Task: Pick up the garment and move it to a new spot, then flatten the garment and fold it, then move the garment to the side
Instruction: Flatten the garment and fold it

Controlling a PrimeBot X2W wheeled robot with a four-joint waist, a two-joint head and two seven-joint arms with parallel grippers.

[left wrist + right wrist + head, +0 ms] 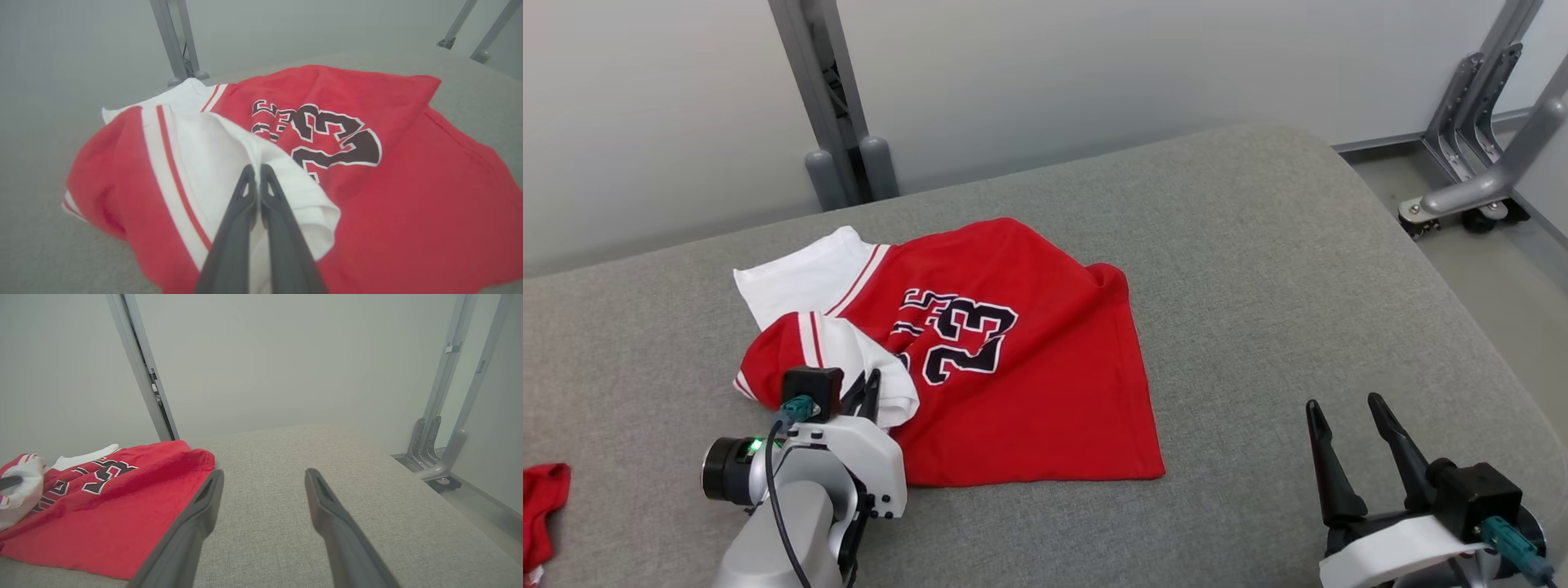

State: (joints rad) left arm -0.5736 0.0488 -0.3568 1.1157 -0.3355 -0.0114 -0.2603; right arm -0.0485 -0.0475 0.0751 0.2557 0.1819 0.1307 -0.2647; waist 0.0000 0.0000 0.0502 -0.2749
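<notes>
Grey woven cushion (1258,245) under a bare pale wall, red-and-white garment (1045,400) lying limp on it, only part flattened.
Clamped shut with the left gripper (256,169) on the soft white sleeve fold (294,183) flopped over just left of the dark 23 print (968,335), so judged the nearer arm for drawing that flap out, away from the print. Hovered open and empty with the right gripper (1343,402), well apart to the right of the print, beyond the red hem corner (1152,467). Stretched long from white shoulder to hem.

Left gripper (256,169) jaws pinched together, right gripper (264,477) jaws spread apart
</notes>
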